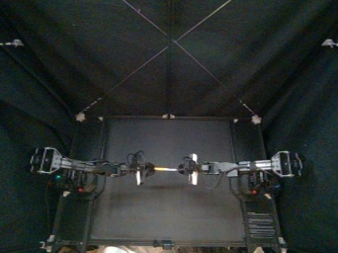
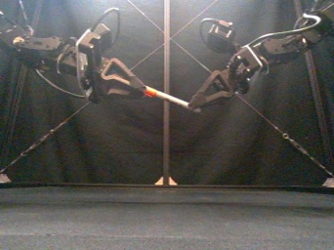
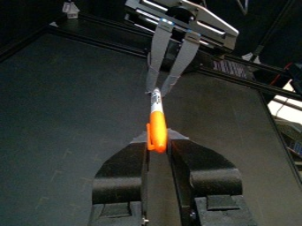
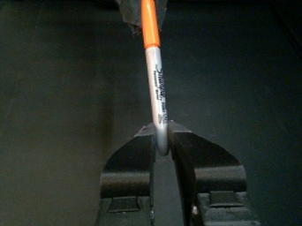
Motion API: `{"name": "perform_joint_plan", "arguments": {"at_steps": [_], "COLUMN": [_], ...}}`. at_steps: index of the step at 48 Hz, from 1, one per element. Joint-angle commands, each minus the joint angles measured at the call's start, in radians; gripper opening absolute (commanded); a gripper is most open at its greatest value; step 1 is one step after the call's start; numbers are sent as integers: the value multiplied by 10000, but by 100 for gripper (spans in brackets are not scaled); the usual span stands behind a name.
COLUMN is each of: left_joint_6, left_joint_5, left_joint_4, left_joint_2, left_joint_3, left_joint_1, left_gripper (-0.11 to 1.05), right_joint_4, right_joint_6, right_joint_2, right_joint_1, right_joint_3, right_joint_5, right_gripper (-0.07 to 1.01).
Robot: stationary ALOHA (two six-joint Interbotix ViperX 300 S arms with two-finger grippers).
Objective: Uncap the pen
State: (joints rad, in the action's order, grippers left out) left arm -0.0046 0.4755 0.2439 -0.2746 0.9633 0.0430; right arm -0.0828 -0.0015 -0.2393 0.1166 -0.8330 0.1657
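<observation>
A slim marker pen with a pale grey-white barrel and an orange cap carries a line of dark cursive print along the barrel. It shows most clearly in the right wrist view, where it reads 'Sharpie'. The pen hangs in mid-air above the middle of the flat, matt black table, touching no surface. In the front view it tilts slightly, with the orange end higher. The left gripper has its two jaws closed tight on the orange cap. The right gripper has its jaws pinched on the barrel's far end, so the two grippers face each other along the pen's length. Orange and pale parts meet with no gap, so the cap is on. Black curtains hang behind and to both sides of the table, and the tabletop shows only a dull sheen. Both ends of the pen are held between the jaws, but its tips can still be seen. From above the pen shows as little more than a short, thin, light line between the arms.
</observation>
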Motion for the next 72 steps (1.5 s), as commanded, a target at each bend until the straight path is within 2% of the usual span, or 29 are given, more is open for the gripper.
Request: {"name": "perform_joint_plan", "arguments": {"at_steps": [1,17,47,58,72], "left_joint_6": [15,15,15,31,61], "left_joint_5": [107,123,15,-291,-476], "left_joint_4": [15,0,-15,-31,-31], "left_joint_2": [-215,-844,-2976,-3421,-3436], "left_joint_3": [-31,583,1994,2286,2301], "left_joint_1": [46,-15,-46,-46,-31], "left_gripper": [50,50,50,50,50], "right_joint_4": [0,61,46,31,0], "right_joint_6": [46,77,77,77,77], "right_joint_2": [-307,-337,-506,-644,-660], "right_joint_1": [46,138,153,138,153], "right_joint_3": [-46,-322,-568,-614,-614], "right_joint_5": [77,77,77,77,77], "right_gripper": [47,47,47,47,47]}}
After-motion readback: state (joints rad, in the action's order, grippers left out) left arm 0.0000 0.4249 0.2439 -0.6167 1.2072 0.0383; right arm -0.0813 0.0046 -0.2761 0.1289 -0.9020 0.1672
